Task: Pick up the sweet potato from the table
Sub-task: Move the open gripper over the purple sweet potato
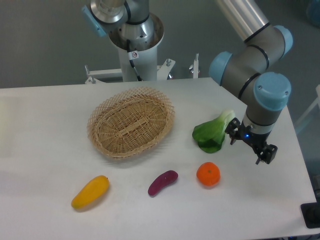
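Fixed camera, white table [45, 150] against grey wall, sweet potato [163, 182] near front, tool [252, 147] open and empty

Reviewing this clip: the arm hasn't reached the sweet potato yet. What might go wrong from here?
1. The orange lies between the tool and the sweet potato; a low, direct sweep may knock it rolling.
2. The sweet potato is small, smooth and curved, lying at an angle on the table; a misaligned grasp might let it slip.
3. The greens sit right beside the tool and may get brushed.
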`<state>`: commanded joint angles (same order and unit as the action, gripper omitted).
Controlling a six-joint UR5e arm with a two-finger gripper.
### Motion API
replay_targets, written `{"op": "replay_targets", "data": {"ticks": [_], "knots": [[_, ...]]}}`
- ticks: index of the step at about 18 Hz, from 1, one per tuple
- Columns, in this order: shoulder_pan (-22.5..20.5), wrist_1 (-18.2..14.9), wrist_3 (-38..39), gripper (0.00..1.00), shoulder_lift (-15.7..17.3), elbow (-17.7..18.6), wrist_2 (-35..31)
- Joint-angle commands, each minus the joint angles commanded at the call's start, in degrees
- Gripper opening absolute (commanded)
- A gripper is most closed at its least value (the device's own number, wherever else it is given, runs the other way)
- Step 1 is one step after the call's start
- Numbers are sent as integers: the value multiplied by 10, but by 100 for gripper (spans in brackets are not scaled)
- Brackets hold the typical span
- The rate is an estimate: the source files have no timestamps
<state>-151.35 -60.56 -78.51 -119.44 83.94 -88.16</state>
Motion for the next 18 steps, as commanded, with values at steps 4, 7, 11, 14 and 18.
{"op": "replay_targets", "data": {"ticks": [4, 7, 11, 14, 18], "knots": [[39, 2, 79, 100, -2, 0, 12], [71, 4, 127, 100, -3, 0, 12], [99, 8, 183, 100, -8, 1, 12], [112, 9, 200, 100, -12, 1, 11], [136, 14, 211, 100, -19, 7, 11]]}}
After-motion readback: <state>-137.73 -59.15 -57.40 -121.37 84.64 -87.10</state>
